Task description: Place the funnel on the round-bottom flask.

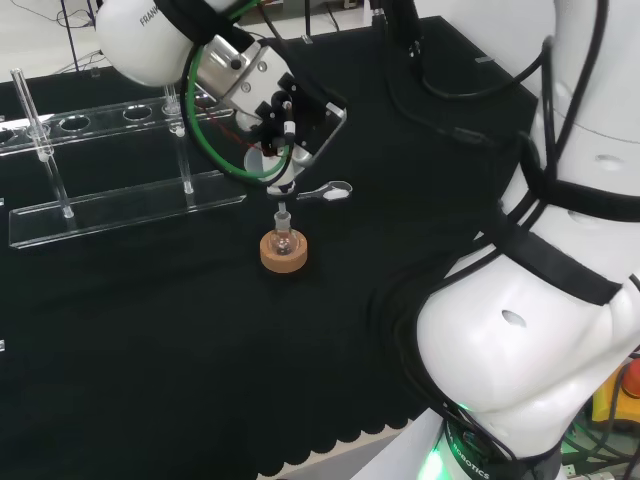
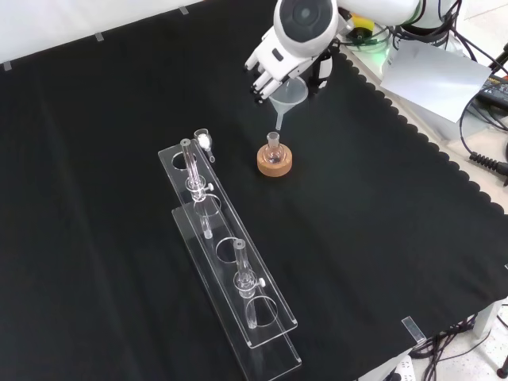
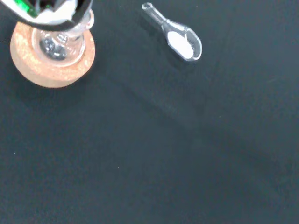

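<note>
Fingers curl round the rim of the clear funnel; the hand holds it upright in the front view, stem pointing down. Funnel stem tip hangs just above the neck of the round-bottom flask, apart from it, not seated. In the head view the hand sits at 12 o'clock of the flask, stem lined up over the neck.

Flask stands upright in a cork ring near the middle of the table, black cloth. Wrist view looks down on the same cork ring with the flask in it.

A small glass scoop holding white powder lies flat on the cloth, near the cork ring but apart from it; front view puts the scoop at 9 o'clock of the flask.

A clear rack carrying glass tubes runs from 9 o'clock toward 7 o'clock of the flask in the front view, well apart from the cork ring.
</note>
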### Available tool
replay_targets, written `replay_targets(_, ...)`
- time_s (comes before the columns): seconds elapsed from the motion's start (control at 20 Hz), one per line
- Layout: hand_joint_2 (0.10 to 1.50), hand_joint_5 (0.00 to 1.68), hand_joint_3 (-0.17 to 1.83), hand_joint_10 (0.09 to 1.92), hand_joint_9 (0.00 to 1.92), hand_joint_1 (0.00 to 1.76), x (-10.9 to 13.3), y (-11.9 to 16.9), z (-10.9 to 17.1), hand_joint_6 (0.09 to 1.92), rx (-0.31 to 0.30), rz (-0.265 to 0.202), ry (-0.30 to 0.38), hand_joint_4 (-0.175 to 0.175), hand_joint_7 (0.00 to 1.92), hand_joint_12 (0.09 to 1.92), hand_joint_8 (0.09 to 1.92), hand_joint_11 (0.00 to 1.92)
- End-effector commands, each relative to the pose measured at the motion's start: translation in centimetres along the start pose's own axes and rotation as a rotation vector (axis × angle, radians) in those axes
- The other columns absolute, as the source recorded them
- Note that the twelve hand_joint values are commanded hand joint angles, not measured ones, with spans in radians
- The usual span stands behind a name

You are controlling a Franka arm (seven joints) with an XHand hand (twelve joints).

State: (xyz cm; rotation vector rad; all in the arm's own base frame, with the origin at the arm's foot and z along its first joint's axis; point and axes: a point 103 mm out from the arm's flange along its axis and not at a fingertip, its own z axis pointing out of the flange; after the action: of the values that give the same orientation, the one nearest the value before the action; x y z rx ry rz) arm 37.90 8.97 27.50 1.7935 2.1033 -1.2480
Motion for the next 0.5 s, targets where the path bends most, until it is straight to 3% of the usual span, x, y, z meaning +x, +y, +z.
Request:
replay_targets(0.05, 0.74, 0.64, 0.72, 0.53, 1.16, 0.9, -0.22, 0.62, 0.62, 0.91, 0.004, 0.002, 0.001, -0.043, 0.78, 1.09, 0.78, 0.8)
replay_targets(0.5, 0.74, 0.64, 0.72, 0.53, 1.16, 0.9, -0.27, 1.08, 0.4, 0.91, 0.003, -0.003, 0.007, -0.044, 0.78, 1.09, 0.78, 0.8)
